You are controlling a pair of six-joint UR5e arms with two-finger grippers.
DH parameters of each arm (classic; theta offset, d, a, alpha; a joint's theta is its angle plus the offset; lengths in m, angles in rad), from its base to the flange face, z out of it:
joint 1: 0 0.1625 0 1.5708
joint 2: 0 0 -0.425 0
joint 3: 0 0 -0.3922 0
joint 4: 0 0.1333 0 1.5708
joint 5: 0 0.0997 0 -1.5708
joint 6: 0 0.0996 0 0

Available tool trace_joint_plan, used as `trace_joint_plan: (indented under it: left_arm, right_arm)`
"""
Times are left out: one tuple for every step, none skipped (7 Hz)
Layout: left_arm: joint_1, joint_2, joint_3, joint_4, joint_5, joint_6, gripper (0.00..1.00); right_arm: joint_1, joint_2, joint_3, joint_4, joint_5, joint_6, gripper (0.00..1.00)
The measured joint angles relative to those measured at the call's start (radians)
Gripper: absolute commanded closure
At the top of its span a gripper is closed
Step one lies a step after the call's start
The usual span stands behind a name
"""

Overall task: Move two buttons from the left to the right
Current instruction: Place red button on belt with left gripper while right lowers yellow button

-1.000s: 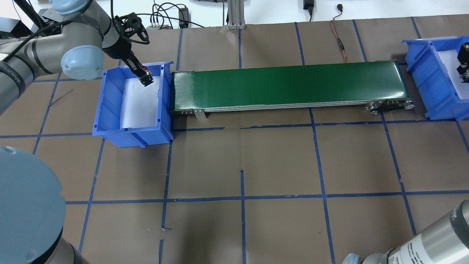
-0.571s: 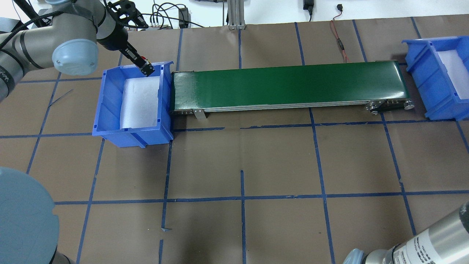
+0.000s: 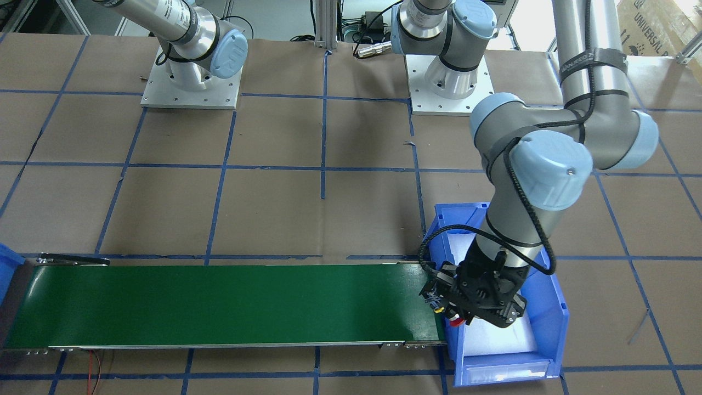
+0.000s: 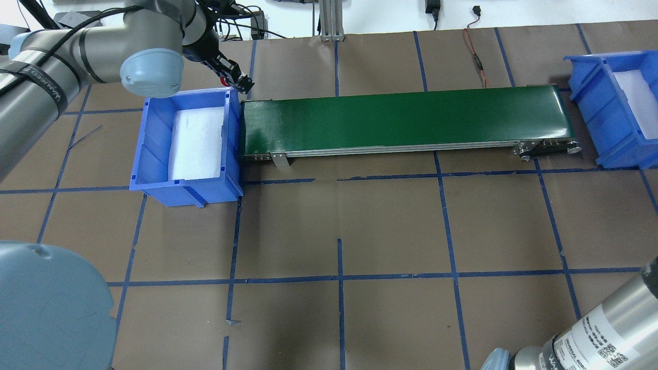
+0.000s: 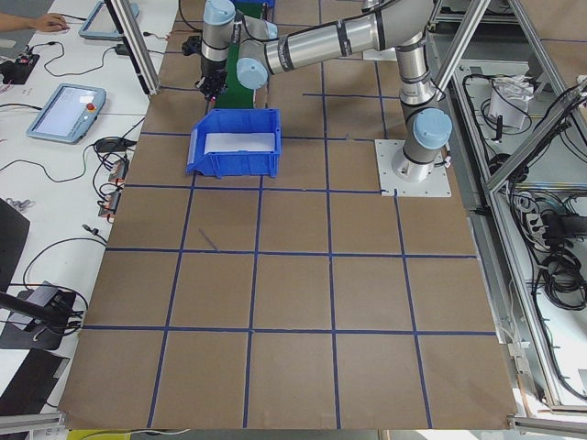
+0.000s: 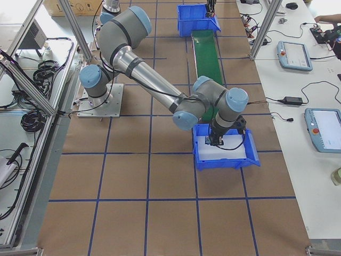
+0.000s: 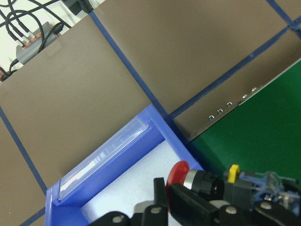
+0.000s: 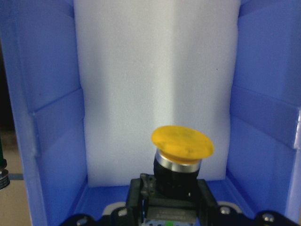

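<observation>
Left tool (image 4: 241, 82) clamped on red button (image 7: 178, 172), just off left end of conveyor (image 4: 401, 121), which runs rightward. Right tool (image 6: 216, 140) grips yellow button (image 8: 182, 141).

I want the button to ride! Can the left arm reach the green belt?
Probably yes: the left gripper, clamping the red-capped push-button, hangs at the end of the green conveyor belt, beside the blue plastic bin, nothing between.
</observation>
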Motion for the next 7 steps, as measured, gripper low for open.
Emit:
trace_joint_plan:
  left_arm:
    - [-0.030, -0.030, 0.004, 0.017, 0.009, -0.068, 0.96]
    - [-0.048, -0.063, 0.005, 0.036, 0.012, -0.106, 0.96]
    - [-0.060, -0.092, 0.005, 0.055, 0.013, -0.127, 0.43]
    - [-0.069, -0.112, 0.005, 0.067, 0.021, -0.139, 0.00]
    - [-0.074, -0.120, 0.005, 0.073, 0.039, -0.144, 0.00]
    - [-0.077, -0.120, 0.004, 0.072, 0.056, -0.146, 0.00]
    - [-0.077, -0.116, 0.004, 0.064, 0.064, -0.146, 0.00]
  right_arm:
    - [0.001, 0.012, -0.007, 0.000, 0.000, 0.000, 0.92]
    - [0.002, 0.024, -0.008, 0.001, 0.000, 0.001, 0.92]
    - [0.002, 0.041, -0.007, 0.001, 0.000, 0.001, 0.91]
    - [0.003, 0.057, -0.006, 0.000, 0.000, 0.001, 0.91]
    - [0.003, 0.073, -0.006, -0.007, 0.000, 0.001, 0.91]
    - [0.003, 0.089, -0.007, -0.020, -0.001, 0.001, 0.91]
    - [0.004, 0.101, -0.007, -0.032, -0.007, 0.003, 0.91]
